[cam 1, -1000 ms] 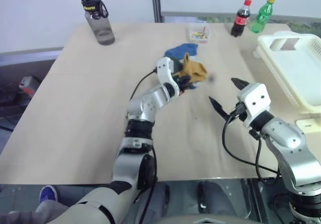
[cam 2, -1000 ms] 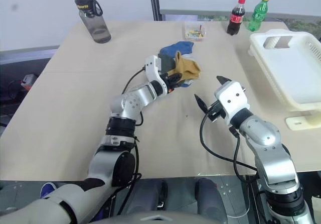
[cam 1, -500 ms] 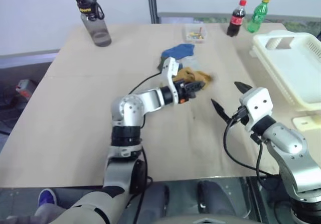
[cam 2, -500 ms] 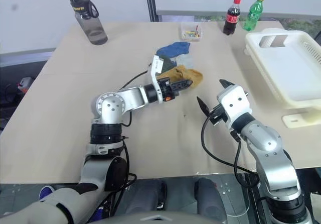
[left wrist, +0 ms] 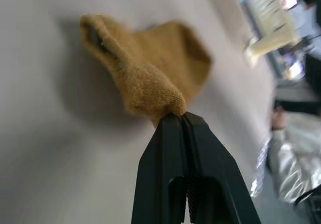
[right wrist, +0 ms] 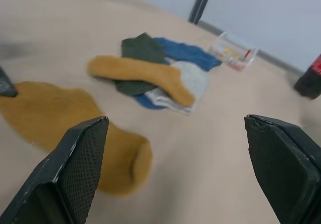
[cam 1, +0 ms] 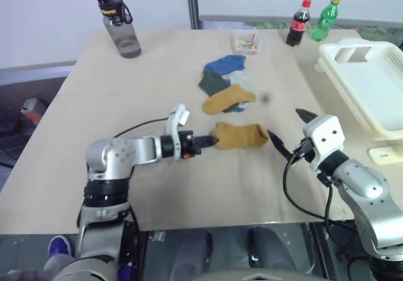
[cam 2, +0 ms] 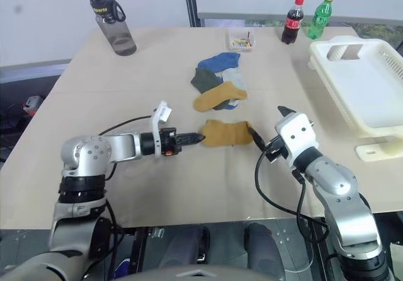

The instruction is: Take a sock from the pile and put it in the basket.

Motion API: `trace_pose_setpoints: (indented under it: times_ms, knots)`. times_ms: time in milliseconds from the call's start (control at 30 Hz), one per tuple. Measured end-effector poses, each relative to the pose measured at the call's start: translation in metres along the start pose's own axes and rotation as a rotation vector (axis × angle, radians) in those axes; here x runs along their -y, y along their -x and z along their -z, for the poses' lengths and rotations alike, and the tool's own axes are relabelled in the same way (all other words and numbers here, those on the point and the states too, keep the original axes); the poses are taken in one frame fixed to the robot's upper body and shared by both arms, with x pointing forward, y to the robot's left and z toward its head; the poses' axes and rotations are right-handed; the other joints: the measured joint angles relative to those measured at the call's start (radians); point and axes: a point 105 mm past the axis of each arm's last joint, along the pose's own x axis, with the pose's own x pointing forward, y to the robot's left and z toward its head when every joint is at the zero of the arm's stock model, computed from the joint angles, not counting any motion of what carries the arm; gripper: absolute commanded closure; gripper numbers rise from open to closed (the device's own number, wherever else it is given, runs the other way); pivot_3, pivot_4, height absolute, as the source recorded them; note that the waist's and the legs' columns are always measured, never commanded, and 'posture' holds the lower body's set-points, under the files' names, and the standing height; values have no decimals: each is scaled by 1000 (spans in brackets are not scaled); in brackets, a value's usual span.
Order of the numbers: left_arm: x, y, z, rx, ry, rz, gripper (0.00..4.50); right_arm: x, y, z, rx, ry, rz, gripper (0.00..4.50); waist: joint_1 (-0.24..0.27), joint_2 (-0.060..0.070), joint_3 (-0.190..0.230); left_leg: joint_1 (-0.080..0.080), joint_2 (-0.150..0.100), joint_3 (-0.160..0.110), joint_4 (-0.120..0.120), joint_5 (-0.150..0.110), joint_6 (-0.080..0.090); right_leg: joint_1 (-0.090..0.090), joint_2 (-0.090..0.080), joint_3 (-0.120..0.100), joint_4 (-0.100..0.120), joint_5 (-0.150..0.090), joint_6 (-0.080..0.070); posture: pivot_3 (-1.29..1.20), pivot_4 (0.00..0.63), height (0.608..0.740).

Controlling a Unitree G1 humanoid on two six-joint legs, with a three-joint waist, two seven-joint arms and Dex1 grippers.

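Mid-frame, the left gripper (cam 1: 211, 142) pinches the sock (cam 1: 241, 135) by its edge; the right gripper (cam 1: 288, 131) gapes wide. Lower it, probably onto the table between the grippers.

The grey water bottle (cam 1: 117, 24) at the desk's (cam 1: 94, 130) eleven o'clock corner carries a band of yellow lettering under its black cap, too small to make out. The dark cola bottle (cam 1: 297, 24) at one o'clock has a red label, its wording unreadable. Nothing else bears legible text.
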Motion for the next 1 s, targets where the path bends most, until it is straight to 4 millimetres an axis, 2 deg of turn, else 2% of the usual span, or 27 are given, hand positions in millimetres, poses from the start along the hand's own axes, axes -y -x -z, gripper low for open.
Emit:
trace_pose_setpoints:
  times_ms: [100,267,367,467,567,600,667,767,800,867,933,967,1000]
  knots:
    - [-8,-1,7,-10,-20,-39,4420,-11,-9,12,-52,-19,-56,0,-1,0,0,1,0,0,0,0,0,0,0,0,0,0,0,0,150,740]
    - [-11,-11,12,18,-71,-43,4420,-11,-33,43,-145,-94,-65,0,0,0,0,0,0,1,0,1,-1,0,0,1,0,0,0,0,150,740]
    - [-8,-17,6,78,-136,-27,4500,-13,-44,53,-164,-152,-69,691,0,0,0,0,0,1,-1,1,-2,0,0,1,-1,0,0,0,150,740]
    - [-6,-16,-4,144,-215,-26,4500,-13,-47,69,-211,-183,-64,2102,0,0,0,-1,0,1,-1,1,-2,-1,-1,1,-1,0,0,0,150,740]
    - [-3,-15,-5,166,-239,-2,4500,-14,-45,75,-228,-192,-62,3525,-1,0,0,-1,0,1,-1,0,-1,-1,-1,1,-1,0,0,0,150,740]
    - [-3,-16,-3,163,-236,2,4028,-14,-43,76,-229,-195,-62,4145,-1,0,0,-1,0,1,-1,0,0,-1,-1,1,-1,0,0,0,150,740]
    - [-2,-15,0,157,-233,5,3688,-14,-40,75,-227,-196,-60,4500,0,0,0,-1,0,1,-1,-1,1,-1,-1,1,-1,0,0,0,150,740]
    - [1,0,16,125,-186,15,2216,-19,-10,77,-267,-189,-63,4500,-1,0,0,-1,3,1,-2,-1,2,-1,-1,0,-2,0,0,0,150,740]
    - [-1,5,19,121,-170,3,1892,-19,-3,77,-280,-184,-59,4500,-2,1,0,-2,3,1,-2,-1,2,-2,-1,1,-1,0,0,0,150,740]
    - [1,10,22,121,-165,-7,820,-20,5,72,-291,-168,-53,4500,-3,0,0,-1,3,2,-1,-2,3,-2,-1,2,-1,0,0,0,150,740]
    - [1,12,25,129,-183,-38,361,-21,6,63,-277,-153,-49,4500,-3,1,0,2,3,2,-1,-2,3,0,0,2,-1,0,0,0,150,740]
    - [0,12,27,127,-183,-48,361,-22,6,62,-276,-151,-47,4500,-2,1,0,3,4,2,-1,-2,3,1,0,2,-1,-1,-2,0,150,740]
    - [-3,9,28,132,-206,-71,153,-21,7,62,-285,-148,-38,4500,-1,1,0,4,3,2,-1,-2,3,2,0,1,-1,-2,-4,0,150,740]
